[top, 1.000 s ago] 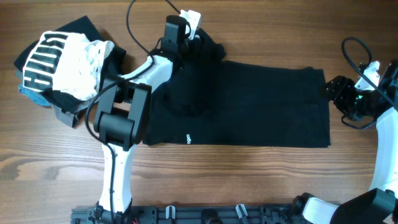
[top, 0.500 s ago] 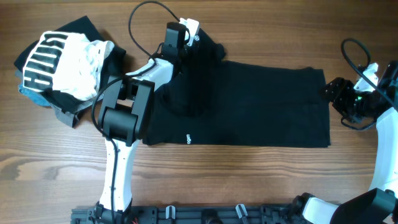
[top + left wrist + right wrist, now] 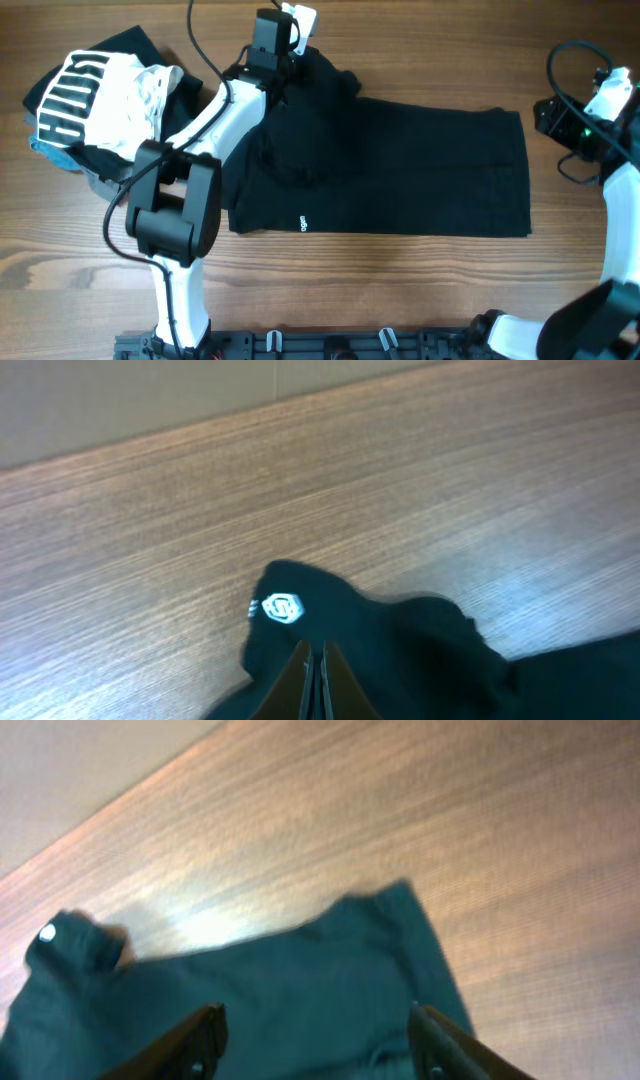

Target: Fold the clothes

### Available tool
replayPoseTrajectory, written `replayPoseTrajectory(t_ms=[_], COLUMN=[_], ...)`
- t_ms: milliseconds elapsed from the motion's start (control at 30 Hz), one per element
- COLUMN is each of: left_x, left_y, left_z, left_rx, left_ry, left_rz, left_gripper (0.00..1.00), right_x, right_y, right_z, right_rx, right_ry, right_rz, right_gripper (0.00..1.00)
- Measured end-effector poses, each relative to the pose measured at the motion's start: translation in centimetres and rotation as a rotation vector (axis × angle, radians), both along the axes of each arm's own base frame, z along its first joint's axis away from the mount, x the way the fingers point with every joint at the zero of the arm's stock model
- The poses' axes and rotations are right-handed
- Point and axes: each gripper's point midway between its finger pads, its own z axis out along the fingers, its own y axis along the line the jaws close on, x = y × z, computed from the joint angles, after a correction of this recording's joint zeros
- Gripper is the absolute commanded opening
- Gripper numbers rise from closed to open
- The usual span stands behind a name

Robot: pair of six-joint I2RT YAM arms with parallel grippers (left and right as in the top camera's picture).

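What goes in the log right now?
left jaws: shut, empty, above black soft-fabric T-shirt sleeve | right jaws: open, near hem corner | shirt: flat on wooden table

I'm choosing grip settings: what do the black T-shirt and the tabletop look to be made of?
Black T-shirt: soft matte fabric, probably a cotton knit; it lies limp, with soft creases and a bunched sleeve. Tabletop: wood or wood-look laminate, smooth with slight sheen; grain lines and a glare patch show.

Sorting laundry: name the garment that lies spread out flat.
The black T-shirt, spread across mid-table; the white printed garment sits bunched at the left.
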Motion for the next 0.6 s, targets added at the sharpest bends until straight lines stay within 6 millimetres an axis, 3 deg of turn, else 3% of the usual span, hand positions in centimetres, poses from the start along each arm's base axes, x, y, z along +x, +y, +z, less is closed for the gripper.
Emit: replayPoseTrajectory(t_ms=[167,233,300,333,500,600], left_x=[-2.3,-2.8,-2.9,-2.9,-3.1,-3.4], left_y=[0.8,1.0,1.0,1.0,1.1,1.2], left_z=[-1.8,-2.3,-2.3,-2.3,-2.5,-2.8], left_rx=[0.043,0.053,0.053,0.056,0.056,0.062], left_ry=[0.126,0.154,0.158,0.157,0.17,0.186], left_rz=[0.0,0.0,0.001,-0.002,0.003,0.002], left_gripper=[0.04,0.2,0.5,0.56,0.55,0.68], right_x=[2.1,2.6,2.9,3.1,6.3,8.2], right_y=[-1.1,-1.2,-1.0,-1.0,-0.4,-0.4], right_z=[-4.8,-7.5,-9.5,-10.2,-11.5,-12.4], right_rx=[0.023,0.026,0.029,0.027,-0.046,-0.117], right_ry=[0.061,0.11,0.151,0.161,0.111,0.089], right_rz=[-0.018,-0.022,-0.02,-0.017,0.029,0.03], right_gripper=[0.59,0.59,0.7,0.74,0.81,0.84])
